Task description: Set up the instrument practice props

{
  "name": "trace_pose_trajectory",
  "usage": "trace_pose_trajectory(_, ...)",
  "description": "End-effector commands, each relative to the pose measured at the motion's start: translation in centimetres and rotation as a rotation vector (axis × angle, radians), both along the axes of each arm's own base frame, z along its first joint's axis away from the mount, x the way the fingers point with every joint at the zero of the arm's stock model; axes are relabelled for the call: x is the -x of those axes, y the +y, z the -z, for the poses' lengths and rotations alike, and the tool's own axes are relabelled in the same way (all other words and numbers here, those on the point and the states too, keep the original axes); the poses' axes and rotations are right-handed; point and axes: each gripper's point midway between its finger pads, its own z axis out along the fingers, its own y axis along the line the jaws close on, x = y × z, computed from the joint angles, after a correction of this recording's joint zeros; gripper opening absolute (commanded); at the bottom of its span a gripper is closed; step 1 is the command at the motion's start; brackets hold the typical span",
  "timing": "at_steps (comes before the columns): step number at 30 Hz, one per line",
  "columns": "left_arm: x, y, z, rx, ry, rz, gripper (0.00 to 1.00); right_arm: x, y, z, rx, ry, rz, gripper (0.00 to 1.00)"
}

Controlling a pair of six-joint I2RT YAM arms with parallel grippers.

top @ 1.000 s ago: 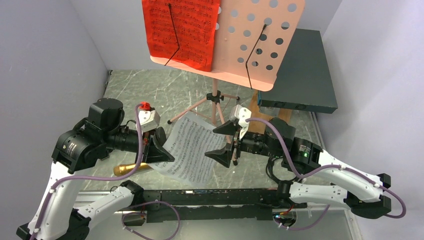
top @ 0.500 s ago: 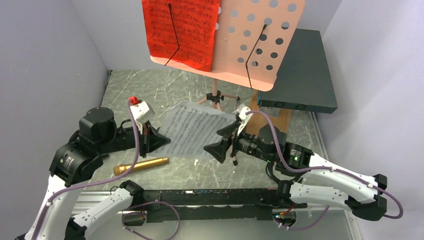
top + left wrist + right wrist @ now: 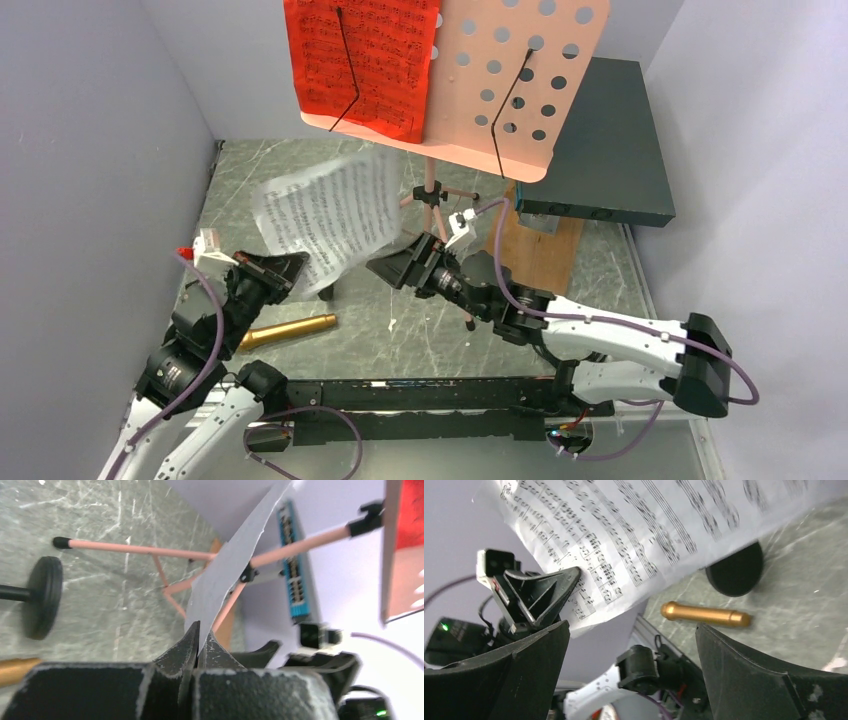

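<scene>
The pink perforated music stand (image 3: 520,90) is at the back with a red music sheet (image 3: 360,60) on its left half. A white music sheet (image 3: 325,215) hangs in the air below it, pinched at its lower left corner by my left gripper (image 3: 285,270), which is shut on the paper (image 3: 225,570). My right gripper (image 3: 400,265) stands wide open just right of the sheet, holding nothing. The gold microphone (image 3: 285,332) lies on the table under the sheet, also in the right wrist view (image 3: 704,614). The black round mic stand base (image 3: 734,570) is behind it.
A dark teal box (image 3: 600,150) rests on a wooden board (image 3: 535,250) at the back right. The stand's pink tripod legs (image 3: 140,550) spread over the marbled table. Grey walls close in on both sides. A black rail (image 3: 420,395) runs along the near edge.
The left gripper has swung down and left, swinging the white sheet, already in the air, to the left. The right gripper has moved left and down after it and opened wider.
</scene>
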Motion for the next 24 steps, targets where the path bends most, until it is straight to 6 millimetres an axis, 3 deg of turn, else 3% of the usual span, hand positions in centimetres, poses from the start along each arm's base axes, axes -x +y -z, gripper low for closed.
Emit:
trace_pose_trajectory(1,-1.1,1.8,-3.5,0.383,-0.053,-0.175,0.0,-0.1,2.2,-5.6,-0.284,0.104,-0.026,1.0)
trace_pose_trajectory(7,-0.3,3.7,-3.9,0.49,-0.052,-0.256,0.0,-0.8,4.4,-4.5,-0.276,0.196,-0.028,0.99)
trace_pose_trajectory(15,0.1,1.8,-3.2,0.568,-0.003,-0.162,0.0,-0.9,7.6,-6.0,-0.474,0.295,-0.117,0.99)
trace_pose_trajectory(21,1.1,1.8,-3.5,0.57,-0.066,-0.112,0.0,-1.9,8.1,-7.2,-0.544,0.344,-0.085,0.92)
trace_pose_trajectory(24,1.9,1.7,-3.5,0.507,-0.096,-0.078,0.0,-2.6,8.1,-6.4,-0.518,0.382,-0.04,0.84)
